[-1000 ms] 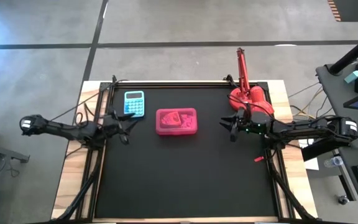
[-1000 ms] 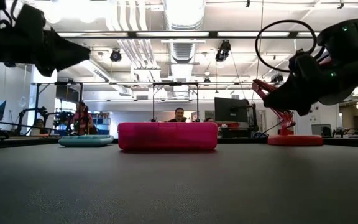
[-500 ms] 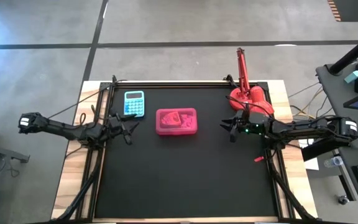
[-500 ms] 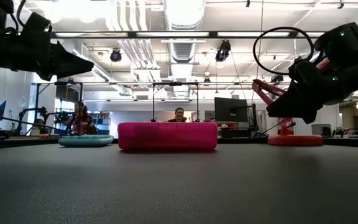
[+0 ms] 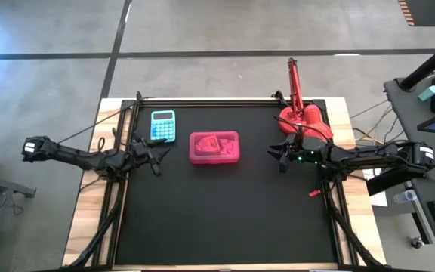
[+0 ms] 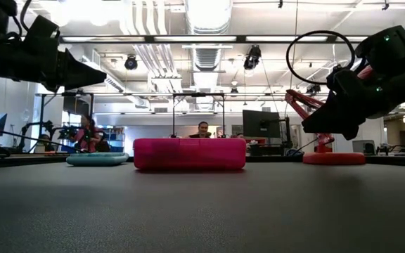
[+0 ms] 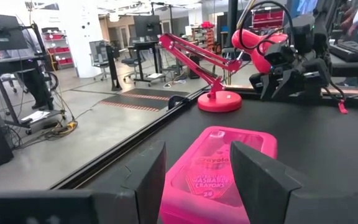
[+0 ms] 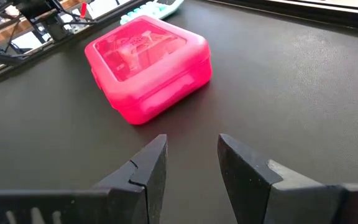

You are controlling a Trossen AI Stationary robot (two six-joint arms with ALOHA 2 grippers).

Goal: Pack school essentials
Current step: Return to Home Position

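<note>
One pink case (image 7: 257,142), Crayola crayons pack (image 7: 210,180) inside

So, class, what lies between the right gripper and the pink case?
Nothing: only bare black table separates the open right gripper from the closed pink case, as the right wrist view shows.

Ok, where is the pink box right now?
In the high view the pink box sits closed, between the light-blue calculator on its left and the red lamp on its right.
</note>
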